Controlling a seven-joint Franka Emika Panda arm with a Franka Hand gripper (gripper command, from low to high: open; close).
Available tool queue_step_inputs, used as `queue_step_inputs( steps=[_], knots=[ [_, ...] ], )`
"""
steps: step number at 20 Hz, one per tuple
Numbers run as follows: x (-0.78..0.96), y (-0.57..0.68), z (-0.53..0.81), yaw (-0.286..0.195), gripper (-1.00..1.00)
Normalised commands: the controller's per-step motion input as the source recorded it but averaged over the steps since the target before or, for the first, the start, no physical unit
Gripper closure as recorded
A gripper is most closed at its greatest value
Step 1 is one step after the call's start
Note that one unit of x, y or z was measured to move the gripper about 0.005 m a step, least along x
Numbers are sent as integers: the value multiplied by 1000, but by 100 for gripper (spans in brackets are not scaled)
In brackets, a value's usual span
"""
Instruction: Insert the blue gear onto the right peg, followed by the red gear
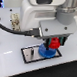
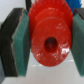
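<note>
Gripper (image 1: 55,43) — closed on the red gear (image 1: 55,43). The wrist view shows two teal pads (image 2: 18,42) pressing the gear's smooth hub from opposite sides, the red gear (image 2: 49,36) seen face-on with its round centre hole clear and dark. Pads touch the hub; the gear sits squarely between them.

Red gear — held in the air, just above and slightly toward the exterior view's right of the blue gear (image 1: 45,51). Whether the two discs touch cannot be told from these pictures.

Blue gear — lying flat on the grey plate (image 1: 31,54), at the plate's end on the exterior view's right. Its far rim is partly hidden by the gripper and red gear. The right peg is not visible; the blue disc covers that spot.

Grey plate — rectangular, black-rimmed, resting on the white table (image 1: 15,68). Its half toward the exterior view's left is grey, with a dark upright peg.

Arm (image 1: 45,17) — bulky white housing filling the upper middle of the exterior view, wrist angled down to the plate — a black cable (image 1: 12,29) runs in from the left.

Far background — a small pale object (image 1: 15,20), too blurred to name.
</note>
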Motion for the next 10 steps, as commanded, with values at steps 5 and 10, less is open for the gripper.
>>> queue_step_inputs(
  steps=[5, 10],
  knots=[
    [177, -128, -14, 0, 100],
    [189, -223, -74, 0, 100]
  ],
)
